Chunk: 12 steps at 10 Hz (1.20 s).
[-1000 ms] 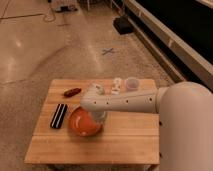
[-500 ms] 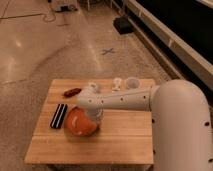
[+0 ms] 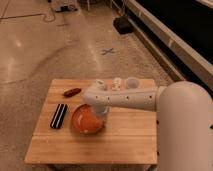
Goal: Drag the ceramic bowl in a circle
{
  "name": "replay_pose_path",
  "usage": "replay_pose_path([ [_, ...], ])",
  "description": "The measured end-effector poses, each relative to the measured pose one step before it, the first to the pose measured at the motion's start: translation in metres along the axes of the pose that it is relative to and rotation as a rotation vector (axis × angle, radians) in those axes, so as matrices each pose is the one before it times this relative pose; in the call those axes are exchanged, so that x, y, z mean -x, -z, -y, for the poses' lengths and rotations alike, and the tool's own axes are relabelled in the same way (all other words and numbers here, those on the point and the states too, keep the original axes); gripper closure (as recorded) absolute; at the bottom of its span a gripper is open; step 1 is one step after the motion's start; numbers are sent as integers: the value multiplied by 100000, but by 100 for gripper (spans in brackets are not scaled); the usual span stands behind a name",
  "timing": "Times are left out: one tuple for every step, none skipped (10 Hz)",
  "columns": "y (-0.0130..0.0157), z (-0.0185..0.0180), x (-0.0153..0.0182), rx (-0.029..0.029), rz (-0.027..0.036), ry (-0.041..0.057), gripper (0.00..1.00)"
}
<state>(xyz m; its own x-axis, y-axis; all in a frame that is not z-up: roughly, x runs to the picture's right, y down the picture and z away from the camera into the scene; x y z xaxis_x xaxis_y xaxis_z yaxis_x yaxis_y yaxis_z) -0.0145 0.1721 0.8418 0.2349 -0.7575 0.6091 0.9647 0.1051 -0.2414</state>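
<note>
smooth white rounded arm point(image 3: 131, 98) with small dark dots along it; gripper point(image 3: 102, 114) over the wooden table.

No readable text, labels or numbers on anything in view.

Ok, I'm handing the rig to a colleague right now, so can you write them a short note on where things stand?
Gripper: shut, down at the right inner edge of the ceramic bowl, arm stretched across the table.
Bowl: left of the table's middle, beside a black bar. A small red thing and a whitish cup sit toward the far edge.
Done: gripper is on the bowl.
Left: how much of the circle is covered cannot be told; finish dragging, then let go.
</note>
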Motion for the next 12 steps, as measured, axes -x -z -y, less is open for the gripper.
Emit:
replay_pose_path([
  [-41, 108, 96, 262, 528, 62, 87],
  [-71, -201, 646, 34, 504, 353, 87],
  [-104, -993, 630, 115, 294, 543, 87],
  [-147, -1302, 560, 202, 452, 191, 87],
  [-177, -1375, 208, 365, 442, -312, 87],
  [-167, -1209, -260, 375, 319, 2, 87],
  [-127, -699, -179, 80, -103, 489, 87],
  [-38, -379, 146, 286, -134, -292, 87],
  [49, -4, 494, 494, -593, -48, 87],
  [193, 417, 1098, 493, -397, 1028, 87],
  [132, 696, 1104, 180, -92, 1548, 87],
  [20, 425, 664, 303, -557, 1303, 87],
])
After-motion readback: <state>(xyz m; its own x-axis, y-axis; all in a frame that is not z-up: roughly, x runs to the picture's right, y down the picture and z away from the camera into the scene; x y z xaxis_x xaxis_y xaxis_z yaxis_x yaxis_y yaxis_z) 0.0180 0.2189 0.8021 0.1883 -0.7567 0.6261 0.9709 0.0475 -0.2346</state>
